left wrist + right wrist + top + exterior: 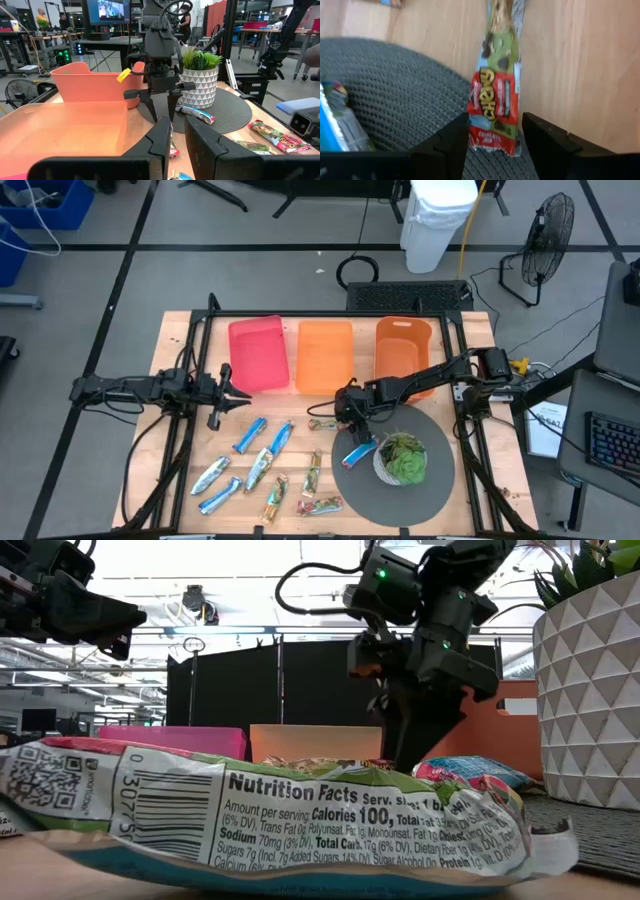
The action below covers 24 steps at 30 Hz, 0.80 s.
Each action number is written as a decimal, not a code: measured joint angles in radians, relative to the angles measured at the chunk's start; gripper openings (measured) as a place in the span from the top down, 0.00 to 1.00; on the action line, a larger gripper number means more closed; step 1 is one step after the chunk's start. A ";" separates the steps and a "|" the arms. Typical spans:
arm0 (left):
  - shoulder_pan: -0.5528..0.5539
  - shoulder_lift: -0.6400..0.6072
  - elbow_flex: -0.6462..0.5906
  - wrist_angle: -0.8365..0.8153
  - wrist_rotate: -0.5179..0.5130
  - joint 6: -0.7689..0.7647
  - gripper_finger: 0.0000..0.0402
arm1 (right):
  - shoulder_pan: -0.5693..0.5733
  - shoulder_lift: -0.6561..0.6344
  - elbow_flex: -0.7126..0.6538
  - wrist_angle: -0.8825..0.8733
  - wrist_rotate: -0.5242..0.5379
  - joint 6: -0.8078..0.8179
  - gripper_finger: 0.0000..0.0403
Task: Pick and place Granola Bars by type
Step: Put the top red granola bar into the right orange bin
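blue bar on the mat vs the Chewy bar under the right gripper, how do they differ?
The blue bar has a blue wrapper; the Chewy bar is green with a red label. The blue bar lies wholly on the grey mat next to the potted plant; the Chewy bar lies mostly on bare wood, only its end overlapping the mat's edge, between the right gripper's open fingers. Both lie flat, not gripped.

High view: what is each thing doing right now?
Right hand: open, over green-red bar.
Left hand: slightly open, empty.
Blue bar: lying on mat.
Potted plant: upright.
Three bins: look empty.
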 joint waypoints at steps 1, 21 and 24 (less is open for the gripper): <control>0.000 0.000 0.000 0.000 0.000 0.000 0.84 | 0.000 0.000 -0.005 0.007 0.000 0.000 0.57; 0.000 0.000 0.000 0.000 0.000 0.000 0.84 | 0.029 -0.069 -0.008 0.030 0.102 -0.056 0.98; 0.000 0.000 0.000 0.000 0.000 0.000 0.84 | 0.041 -0.138 -0.008 0.008 0.137 -0.057 0.99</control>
